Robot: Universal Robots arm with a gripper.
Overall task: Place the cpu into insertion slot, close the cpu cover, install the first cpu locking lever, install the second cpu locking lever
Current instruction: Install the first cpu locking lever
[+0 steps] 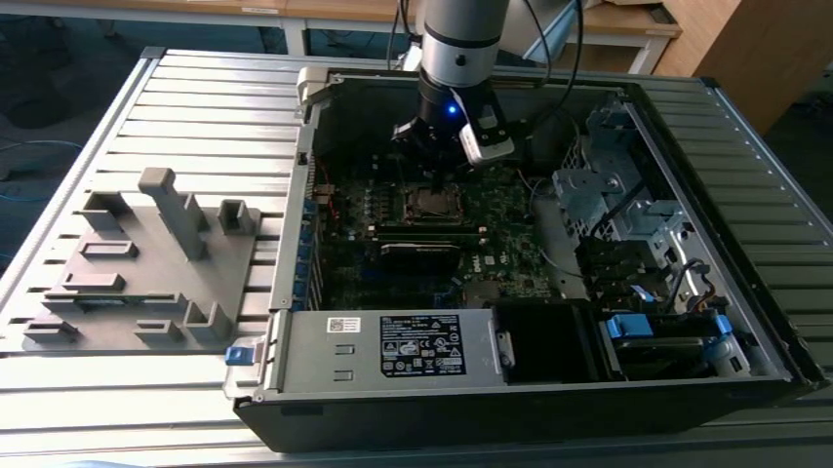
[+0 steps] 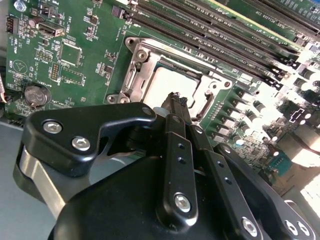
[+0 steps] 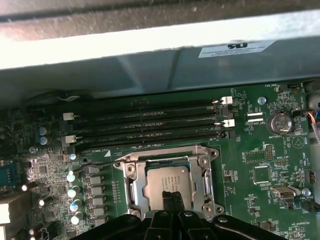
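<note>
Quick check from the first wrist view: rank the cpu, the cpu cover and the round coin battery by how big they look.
1. cpu cover: the metal frame around the chip, largest.
2. cpu: inside the cover's window, its near edge partly hidden by the hand.
3. coin battery: clearly smallest.

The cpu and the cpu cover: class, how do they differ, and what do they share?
The cpu is a solid, dull grey plate; the cpu cover is a shiny open frame with a window. The cpu sits inside that window; the cpu cover surrounds it and is larger. Both are square and lie flat.
</note>
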